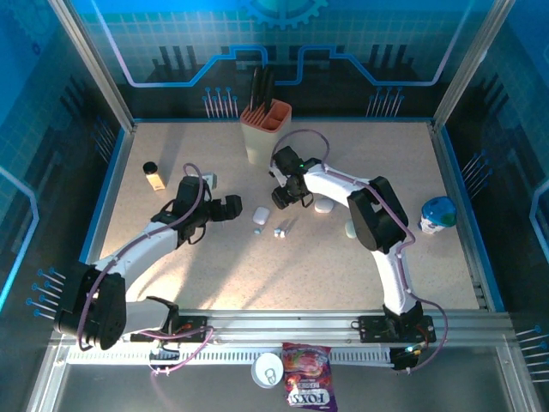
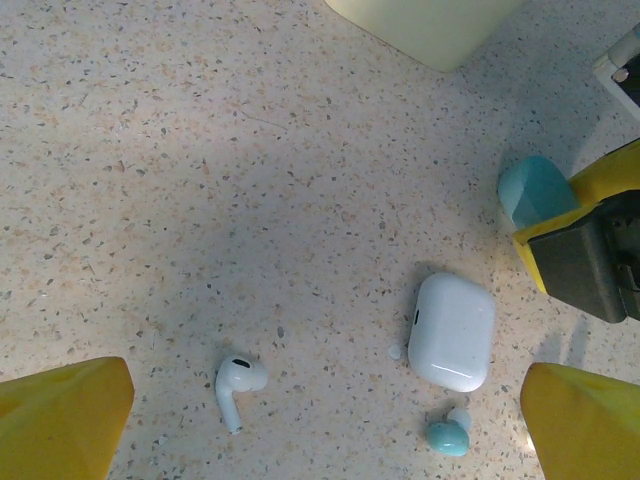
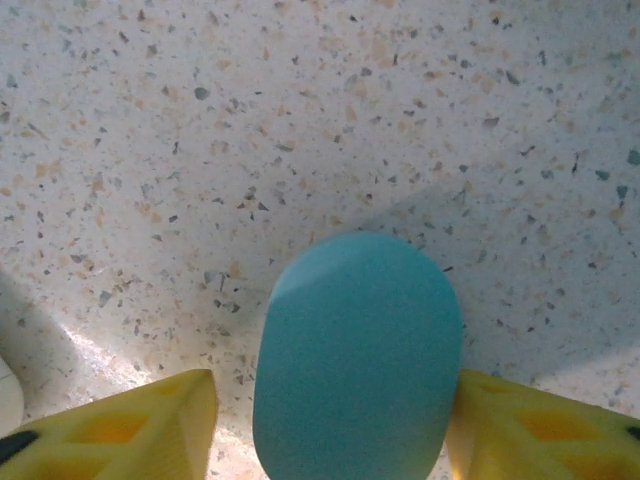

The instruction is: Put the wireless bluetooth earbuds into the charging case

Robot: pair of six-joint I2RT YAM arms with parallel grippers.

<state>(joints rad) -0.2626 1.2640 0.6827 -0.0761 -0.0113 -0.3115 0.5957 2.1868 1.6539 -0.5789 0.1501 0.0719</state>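
Note:
My left gripper (image 2: 325,415) hangs wide open over the table, its yellow fingertips (image 2: 60,415) far apart. Between them lie a white stemmed earbud (image 2: 238,380), a shut white charging case (image 2: 452,331) and a pale teal earbud (image 2: 448,436). A tiny white bit (image 2: 395,352) lies beside the case. My right gripper (image 3: 330,420) straddles a teal pebble-shaped case (image 3: 355,350): the right finger (image 3: 530,430) touches it, while a strip of table shows before the left finger (image 3: 150,425). In the top view both grippers (image 1: 236,209) (image 1: 279,197) stand near the white case (image 1: 260,215).
A beige knife holder (image 1: 266,129) stands at the back centre. Another white case (image 1: 323,205) and a pale green one (image 1: 350,229) lie right of centre. A small bottle (image 1: 153,176) stands left, a blue-white object (image 1: 437,215) right, and a snack bag (image 1: 309,386) off the front edge.

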